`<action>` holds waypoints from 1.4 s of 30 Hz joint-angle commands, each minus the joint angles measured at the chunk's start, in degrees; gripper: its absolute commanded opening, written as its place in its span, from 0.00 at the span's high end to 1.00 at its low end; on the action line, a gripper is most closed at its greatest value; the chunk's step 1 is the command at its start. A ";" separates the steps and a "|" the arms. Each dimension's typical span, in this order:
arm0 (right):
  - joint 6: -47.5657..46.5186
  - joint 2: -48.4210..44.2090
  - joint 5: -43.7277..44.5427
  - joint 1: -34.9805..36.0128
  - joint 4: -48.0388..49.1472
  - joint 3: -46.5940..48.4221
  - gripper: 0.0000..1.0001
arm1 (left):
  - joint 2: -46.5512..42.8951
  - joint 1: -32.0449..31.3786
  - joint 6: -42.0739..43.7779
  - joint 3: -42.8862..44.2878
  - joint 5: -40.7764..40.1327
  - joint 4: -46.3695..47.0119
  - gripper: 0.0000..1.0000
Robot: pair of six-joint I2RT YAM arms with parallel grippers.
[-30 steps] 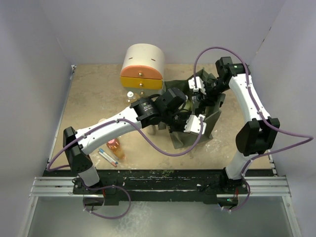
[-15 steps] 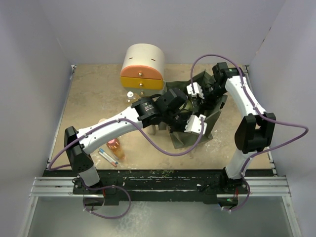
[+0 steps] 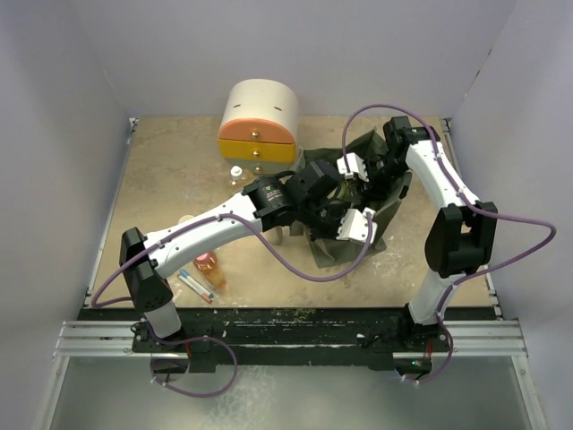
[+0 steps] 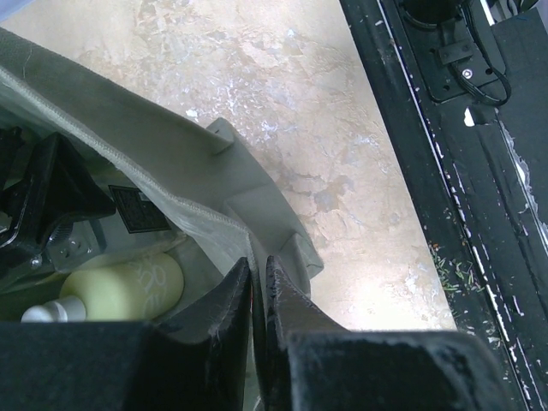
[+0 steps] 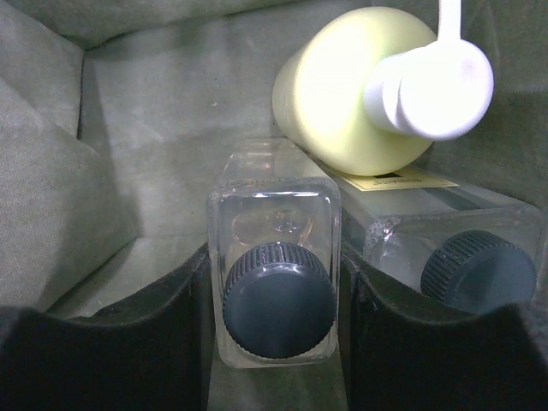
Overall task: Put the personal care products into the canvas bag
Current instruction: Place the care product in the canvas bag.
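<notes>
**Right gripper [image 5: 274,287] clamps the clear square black-capped bottle [image 5: 272,214] inside the olive-green canvas bag [image 4: 145,167], right of bench centre.**
Left gripper [image 4: 259,278] pinches the limp bag rim, jaws almost together; the fabric likely slumps if released. The bottle looks rigid, light and smooth-walled, so grip its two flat sides below the cap. A second clear square bottle [image 5: 458,227] and a pale green white-pump bottle [image 5: 338,94] lie touching beside it.

You see the left arm [image 3: 210,226] and right arm [image 3: 440,184] meeting at the olive canvas bag [image 3: 383,231], right of centre. An orange bottle [image 3: 208,266] and slim white sticks [image 3: 194,285] lie near the left arm's base, with a rounded drawer unit [image 3: 260,121] at the back
</notes>
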 commanded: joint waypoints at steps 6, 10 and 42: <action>-1.08 -0.08 2.54 -0.71 9.74 0.76 0.50 | 0.67 0.07 0.80 1.14 1.40 -2.14 0.85; -0.76 -0.14 2.69 -0.77 8.54 1.95 0.40 | 0.50 0.08 0.75 1.10 1.22 -2.13 0.85; 0.42 -2.28 0.23 -0.77 -0.78 9.66 0.30 | 0.20 0.02 0.13 0.89 0.17 -2.03 0.84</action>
